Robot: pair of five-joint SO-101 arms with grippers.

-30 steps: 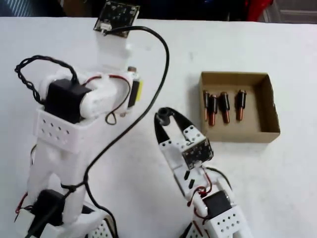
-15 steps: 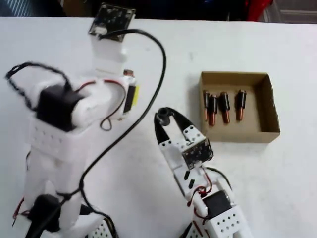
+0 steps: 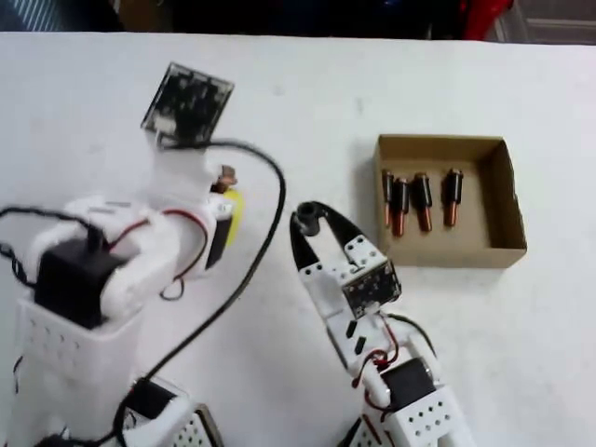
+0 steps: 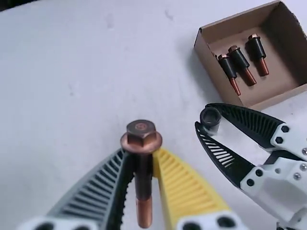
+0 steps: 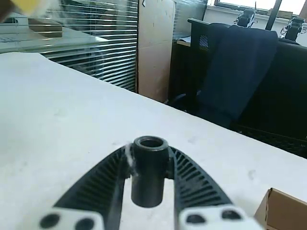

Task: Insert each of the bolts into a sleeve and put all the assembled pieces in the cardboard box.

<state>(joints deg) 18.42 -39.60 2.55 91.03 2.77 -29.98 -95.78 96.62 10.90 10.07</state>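
While the white matte tabletop spreads under both arms with a few faint specks on it, the open brown cardboard box sits toward its right side. Four assembled pieces, each a copper bolt wearing a black sleeve, lie side by side on the left part of the box floor. The left gripper, with one grey ribbed finger and one yellow, is raised clear of the table left of centre. Its fingers are clamped narrowly on the shank of a copper-coloured flanged hex bolt, whose head stands just past the fingertips. The right gripper, with two black ribbed fingers, lies near the middle of the table, just left of the box and on its near side. Its fingers are pinched around a short black cylindrical sleeve, which shows its open bore. In the high view that sleeve sits at the fingertips, apart from the yellow finger of the left arm. Beyond the far table edge the room shows slatted window blinds, a pale wooden panel and a dark chair draped in dark cloth.
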